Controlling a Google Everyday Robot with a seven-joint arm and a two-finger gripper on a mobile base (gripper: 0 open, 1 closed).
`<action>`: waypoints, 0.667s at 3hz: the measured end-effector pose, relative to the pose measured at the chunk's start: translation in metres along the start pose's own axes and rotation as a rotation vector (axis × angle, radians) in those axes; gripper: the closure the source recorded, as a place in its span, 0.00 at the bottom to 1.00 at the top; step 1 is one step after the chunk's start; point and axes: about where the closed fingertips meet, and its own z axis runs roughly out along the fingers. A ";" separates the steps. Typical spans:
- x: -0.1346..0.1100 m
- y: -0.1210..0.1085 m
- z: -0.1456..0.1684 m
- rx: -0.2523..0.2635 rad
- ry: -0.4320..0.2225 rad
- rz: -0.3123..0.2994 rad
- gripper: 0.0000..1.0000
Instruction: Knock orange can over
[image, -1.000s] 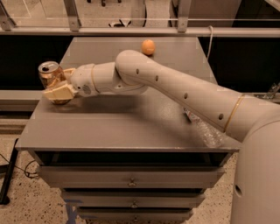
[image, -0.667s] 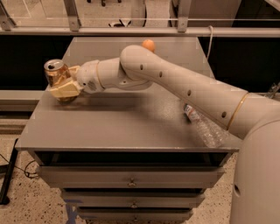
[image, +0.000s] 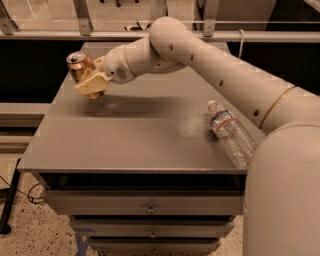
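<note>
The orange can (image: 80, 66), shiny orange-gold with a silver top, is at the far left of the grey table (image: 130, 140). It leans with its top towards the upper left. My gripper (image: 93, 84), pale yellow at the end of the cream arm, lies against the can's lower half and covers it. The can's base shows just below the gripper. The base hangs above the table.
A clear plastic water bottle (image: 231, 136) lies on its side near the table's right edge, next to my arm. Drawers (image: 150, 207) sit under the tabletop. A rail (image: 60, 35) runs behind the table. The left table edge is close to the can.
The gripper and can have shifted right and farther back from the left edge. The can stood nearly upright before and now leans. The small orange ball is now hidden behind the arm.
</note>
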 end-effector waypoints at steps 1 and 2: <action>0.002 -0.033 -0.027 -0.011 0.132 -0.017 1.00; 0.007 -0.053 -0.050 -0.024 0.283 -0.055 1.00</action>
